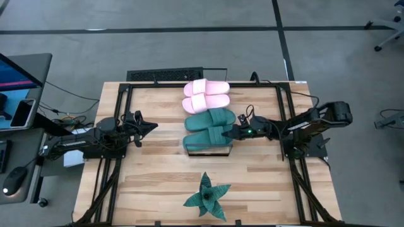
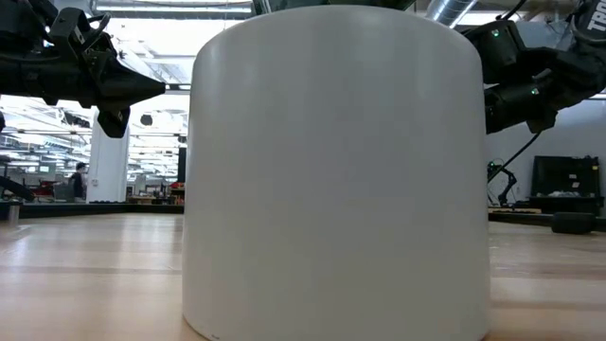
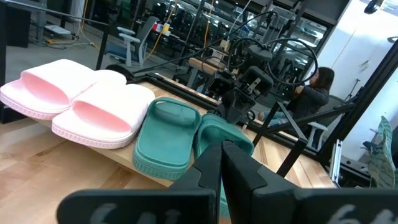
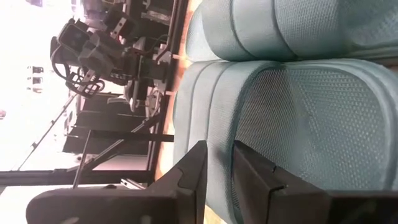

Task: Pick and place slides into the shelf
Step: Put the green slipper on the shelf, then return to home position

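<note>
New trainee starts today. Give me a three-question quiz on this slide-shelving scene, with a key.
1. True or false: all four slides already lie in a row along the shelf.
2. Which slide is the right gripper at? A) a pink slide B) the teal slide nearest the green star plant C) none
3. Fill in: the left gripper waits over bare table left of the slides, its jaws ____.

Key:
1. True: two pink slides at the far end, two teal after them.
2. B: its jaws stand a little apart around that slide's edge.
3. shut
</note>
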